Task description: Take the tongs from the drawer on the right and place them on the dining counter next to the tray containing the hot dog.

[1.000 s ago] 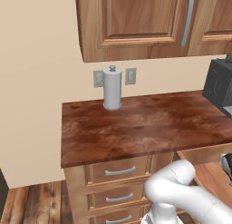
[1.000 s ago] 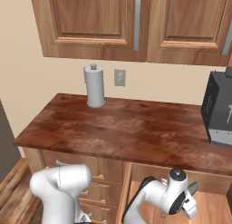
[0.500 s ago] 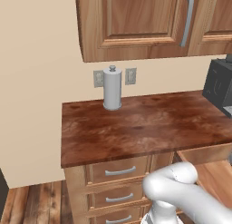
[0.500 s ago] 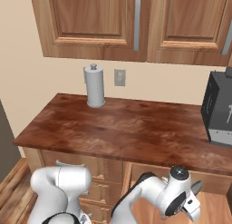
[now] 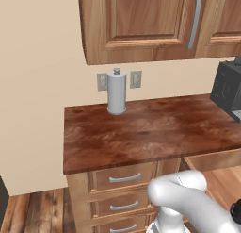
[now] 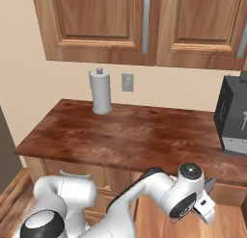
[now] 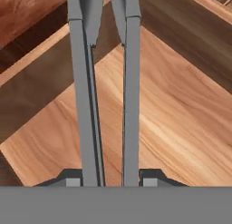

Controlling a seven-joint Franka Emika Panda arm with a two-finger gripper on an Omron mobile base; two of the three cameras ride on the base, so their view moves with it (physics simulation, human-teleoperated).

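Observation:
In the hand view, my gripper is shut on the tongs. Their two slim grey arms run straight up the picture, each pressed from outside by a dark fingertip. Behind them lies the pale wood floor of the open drawer, with its walls meeting in a corner. In the right base view the white hand hangs over that drawer, just in front of the cabinet. The drawer also shows at the lower right of the left base view. The dining counter and the tray are out of view.
A broad reddish-brown worktop carries a grey paper towel roll at the back and a dark appliance at the right. Closed drawer fronts with silver handles sit below it, and wall cabinets hang above.
The hand has shifted slightly up and to the right over the drawer with the tongs still in its grip. The base has not moved.

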